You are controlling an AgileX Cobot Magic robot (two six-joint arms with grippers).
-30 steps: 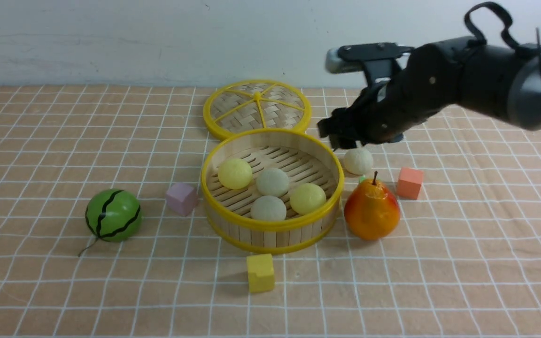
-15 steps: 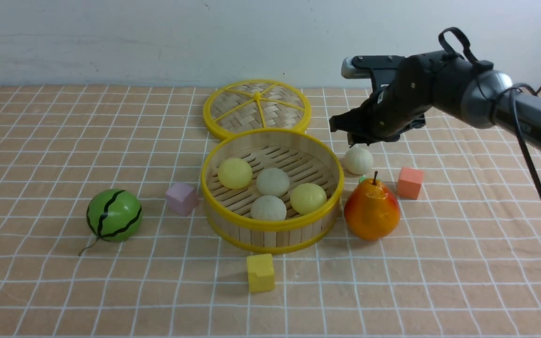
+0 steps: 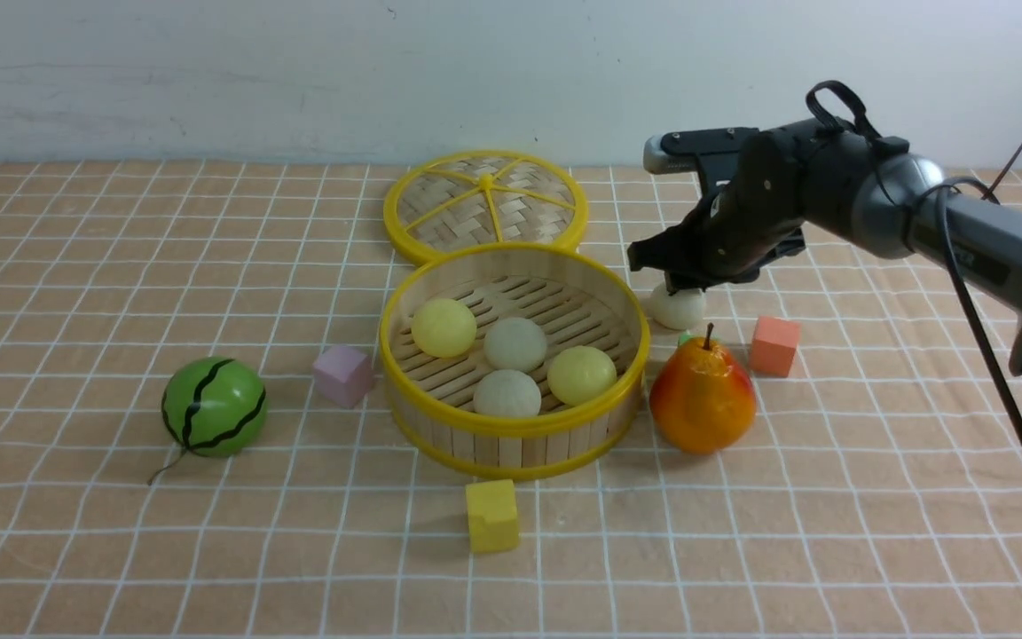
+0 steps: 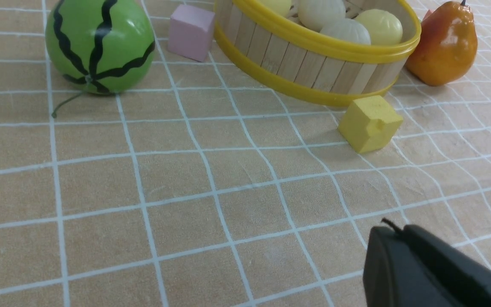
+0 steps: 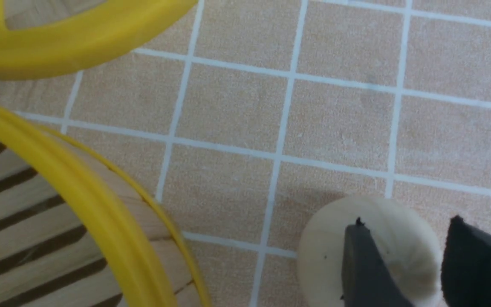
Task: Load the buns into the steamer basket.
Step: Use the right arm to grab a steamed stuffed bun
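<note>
Right hand: lowered onto the fifth bun, an off-white one, covering its upper part in the front view. The right wrist view shows both fingers standing apart at the top of this bun, with part of it between them. Whether they press on its sides cannot be determined.

Fifth bun: rests on the desk, outside the steamer basket, just beside the basket's right wall. The pear stands nearer the camera than it, and the orange cube lies to its right.

Steamer basket: four buns lie on its slats. One pale yellow bun is at the left and one off-white bun is at the centre. A second off-white bun lies at the front, and a second pale yellow bun is at the right.

Left hand: clenched and empty, low over bare desk, well apart from the basket.
</note>
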